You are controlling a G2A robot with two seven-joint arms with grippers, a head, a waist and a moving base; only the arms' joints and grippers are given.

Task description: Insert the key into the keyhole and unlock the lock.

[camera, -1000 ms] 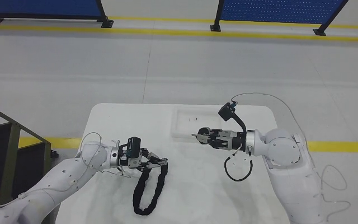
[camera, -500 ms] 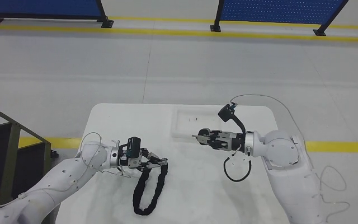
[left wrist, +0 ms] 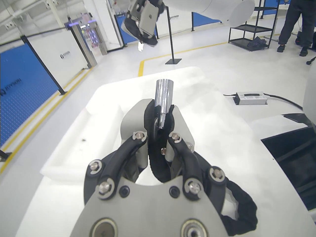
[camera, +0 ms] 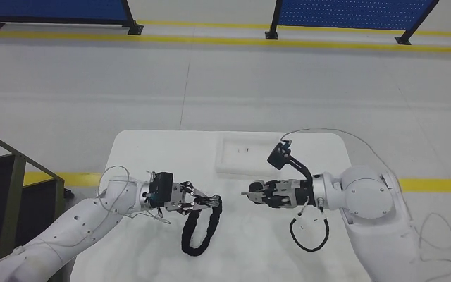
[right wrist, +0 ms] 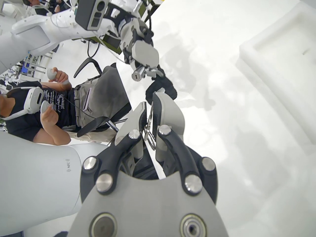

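My left gripper [camera: 203, 201] is shut on a chrome lock cylinder [left wrist: 164, 92], held off the white table [camera: 141, 155]. The lock's black sleeved cable [camera: 198, 231] hangs from it in a loop onto the table. In the right wrist view the keyhole end of the lock [right wrist: 136, 75] faces my right gripper [right wrist: 148, 106]. That gripper is shut on a small key, whose ring [right wrist: 148, 128] shows between the fingers. The key tip [left wrist: 140, 47] points toward the lock, a short gap away. In the top view my right gripper [camera: 249, 194] is level with the lock, just to its right.
A shallow white foam tray [camera: 243, 156] lies at the back middle of the table, with a tiny dark speck in it. A black wire [camera: 310, 233] loops under the right forearm. A dark frame stands off the table's left edge.
My left gripper has carried the lock rightward toward the table's middle, dragging the cable loop along. My right gripper has come down and forward from the tray, closing the gap to the lock.
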